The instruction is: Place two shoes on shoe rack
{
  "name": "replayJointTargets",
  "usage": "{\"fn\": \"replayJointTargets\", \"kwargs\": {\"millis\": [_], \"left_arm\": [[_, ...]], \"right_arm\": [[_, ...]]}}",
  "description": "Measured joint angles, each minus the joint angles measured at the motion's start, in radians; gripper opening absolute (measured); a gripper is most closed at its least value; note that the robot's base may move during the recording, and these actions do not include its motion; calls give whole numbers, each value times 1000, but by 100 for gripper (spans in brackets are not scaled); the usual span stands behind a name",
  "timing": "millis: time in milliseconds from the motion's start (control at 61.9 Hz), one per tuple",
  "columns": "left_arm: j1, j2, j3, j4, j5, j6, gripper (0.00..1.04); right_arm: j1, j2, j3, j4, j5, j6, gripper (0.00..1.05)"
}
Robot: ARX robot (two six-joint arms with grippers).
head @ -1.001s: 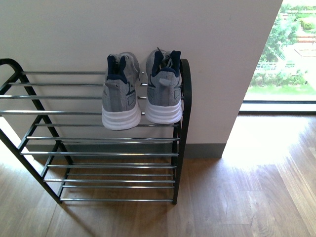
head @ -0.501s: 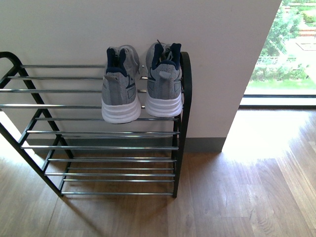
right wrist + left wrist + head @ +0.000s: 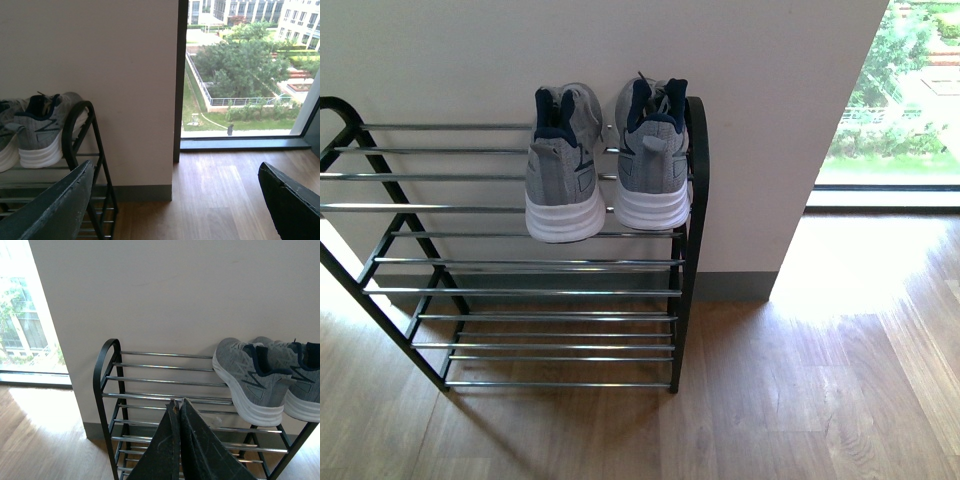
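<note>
- White wall [image 3: 470,60] behind, wood floor [image 3: 800,400] below.
- Grey sneakers [image 3: 563,170] upper centre on shoe rack [image 3: 695,190], top tier.
- Left gripper [image 3: 178,402] pressed together; right gripper [image 3: 175,167] spread wide.

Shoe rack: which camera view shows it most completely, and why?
Front view: the shoe rack shows nearly whole, every tier and both side pieces, grey sneakers on top. The left wrist view shows its upper tiers, partly behind the fingers. The right wrist view catches only one end.
</note>
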Motion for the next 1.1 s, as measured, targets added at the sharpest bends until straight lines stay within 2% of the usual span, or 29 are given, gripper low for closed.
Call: {"fn": "replayJointTargets", "kwargs": {"millis": [549, 678, 1066, 1082, 1098], "left_arm": [[0, -158, 0, -158, 0, 0, 1], [0, -301, 0, -325, 0, 0, 1], [1, -315, 0, -334, 0, 0, 1], [1, -315, 0, -334, 0, 0, 2], [1, -315, 0, -334, 0, 0, 7]], "right_arm": [[0, 0, 0, 0, 0, 0, 96], [0, 0, 0, 0, 0, 0, 96], [0, 0, 0, 0, 0, 0, 96], [0, 0, 0, 0, 0, 0, 96], [0, 0, 0, 0, 0, 0, 96]]}}
